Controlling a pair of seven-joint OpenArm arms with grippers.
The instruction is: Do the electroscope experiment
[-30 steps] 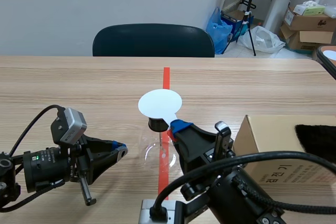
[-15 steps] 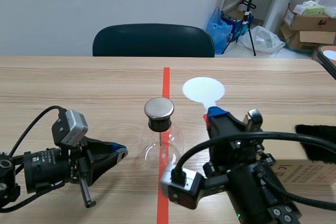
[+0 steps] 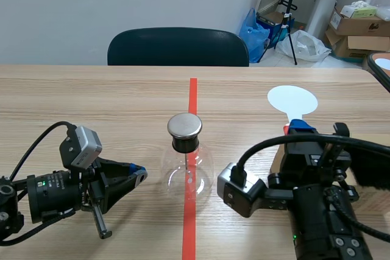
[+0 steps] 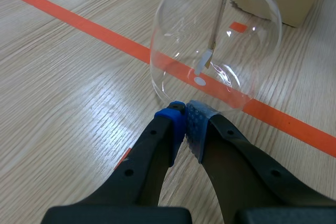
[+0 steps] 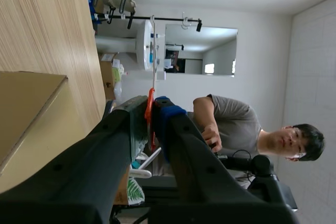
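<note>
Paddle (image 3: 292, 100), clamped in right tool (image 3: 298, 127), has swung rightward away from electroscope cap (image 3: 184, 125); that pass seems finished. Left tool (image 4: 185, 119) lies closed, empty.

A clear, round-bellied glass flask (image 3: 187, 173) stands upright on the orange-red tape line (image 3: 192, 92). It has a black stopper topped by a flat metal disc (image 3: 184, 125), and a thin rod with a small foil leaf (image 4: 203, 62) hangs inside. A white round paddle (image 3: 292, 99) sits raised, well to the line's right, its stem pinched in the right gripper (image 3: 298, 127).
</note>
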